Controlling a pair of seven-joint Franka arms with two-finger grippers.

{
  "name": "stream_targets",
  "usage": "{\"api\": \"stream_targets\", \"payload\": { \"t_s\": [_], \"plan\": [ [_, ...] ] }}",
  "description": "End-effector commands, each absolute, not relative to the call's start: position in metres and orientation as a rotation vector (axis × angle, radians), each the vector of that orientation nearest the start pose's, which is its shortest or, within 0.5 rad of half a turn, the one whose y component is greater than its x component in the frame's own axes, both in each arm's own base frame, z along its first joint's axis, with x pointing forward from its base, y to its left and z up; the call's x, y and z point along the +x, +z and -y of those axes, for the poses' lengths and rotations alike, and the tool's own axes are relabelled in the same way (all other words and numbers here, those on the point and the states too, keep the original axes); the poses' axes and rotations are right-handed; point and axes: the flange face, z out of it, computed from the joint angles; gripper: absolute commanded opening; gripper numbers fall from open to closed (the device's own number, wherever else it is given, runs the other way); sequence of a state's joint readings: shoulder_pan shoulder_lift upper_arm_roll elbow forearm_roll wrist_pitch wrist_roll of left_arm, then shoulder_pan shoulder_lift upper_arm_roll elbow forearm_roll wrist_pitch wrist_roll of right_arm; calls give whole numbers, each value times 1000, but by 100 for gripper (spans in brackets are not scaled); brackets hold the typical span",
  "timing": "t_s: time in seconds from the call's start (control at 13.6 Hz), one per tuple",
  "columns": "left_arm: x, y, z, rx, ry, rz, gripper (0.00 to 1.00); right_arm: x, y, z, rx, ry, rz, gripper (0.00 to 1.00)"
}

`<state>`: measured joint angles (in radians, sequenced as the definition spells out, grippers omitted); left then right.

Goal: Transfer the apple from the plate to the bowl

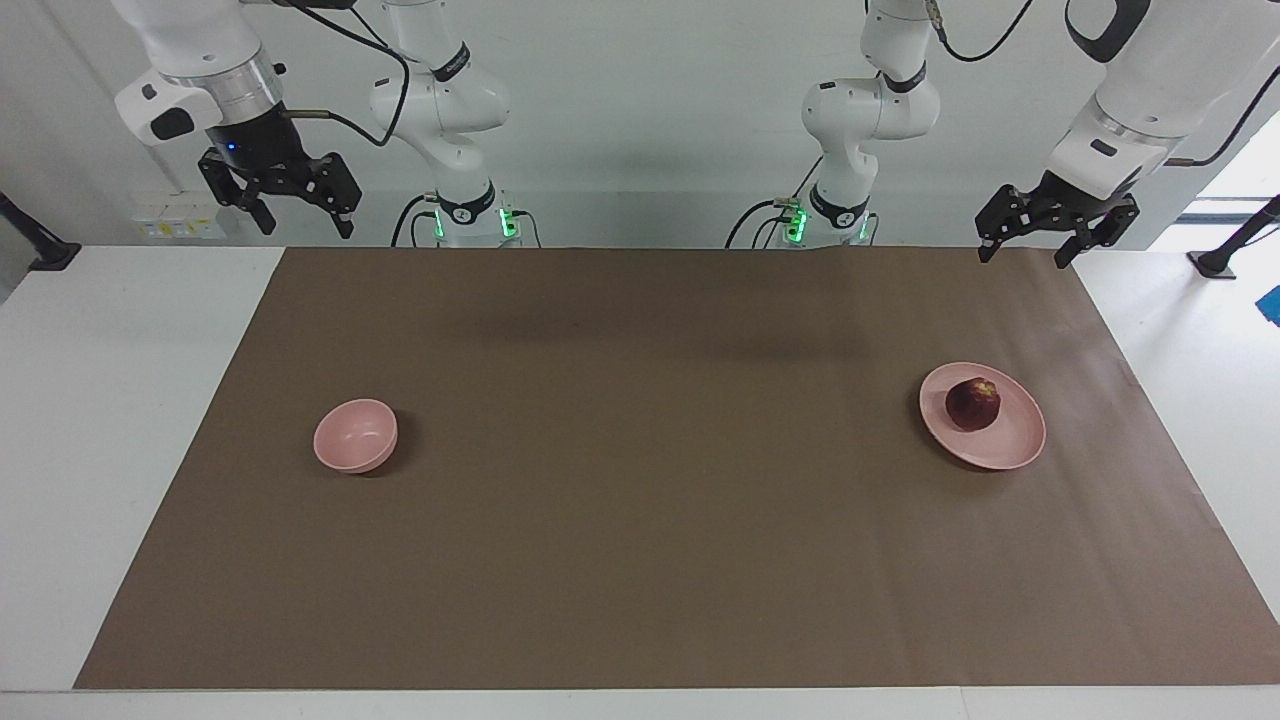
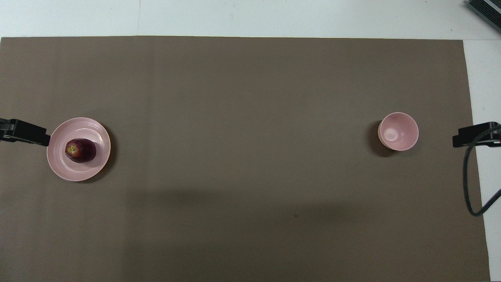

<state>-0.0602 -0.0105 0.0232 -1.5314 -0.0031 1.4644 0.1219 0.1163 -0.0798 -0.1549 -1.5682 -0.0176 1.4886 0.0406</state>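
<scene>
The dark red apple (image 1: 973,403) sits on the wide pink plate (image 1: 1010,450) toward the left arm's end of the table. The small deep pink bowl (image 1: 355,435) stands empty toward the right arm's end. My left gripper (image 1: 1025,250) hangs open and empty, raised above the mat at the left arm's end of the table. My right gripper (image 1: 303,218) is open and empty, raised near the mat's edge at the right arm's end. In the overhead view the apple (image 2: 80,150) lies on the plate (image 2: 78,172) and the bowl (image 2: 398,131) is empty.
A brown mat (image 1: 640,520) covers most of the white table (image 1: 120,450). A black cable (image 2: 469,188) loops down beside the mat at the right arm's end. A dark device (image 2: 487,11) lies at the table's corner farthest from the robots.
</scene>
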Motion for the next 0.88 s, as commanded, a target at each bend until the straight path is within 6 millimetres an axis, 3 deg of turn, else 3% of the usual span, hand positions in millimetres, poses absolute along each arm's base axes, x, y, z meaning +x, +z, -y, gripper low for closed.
{"api": "stream_targets", "payload": {
  "t_s": [0.0,0.44,0.81],
  "plan": [
    [536,638,17,-3134,106,-272,100,513,662,28,-3135,0,-128,100],
    [530,634,8,-3137,113,-246,100,514,662,28,-3135,-3,-135,100],
    [529,609,-1,-3139,62,-229,100,515,662,28,-3135,-5,-135,100]
  ]
}}
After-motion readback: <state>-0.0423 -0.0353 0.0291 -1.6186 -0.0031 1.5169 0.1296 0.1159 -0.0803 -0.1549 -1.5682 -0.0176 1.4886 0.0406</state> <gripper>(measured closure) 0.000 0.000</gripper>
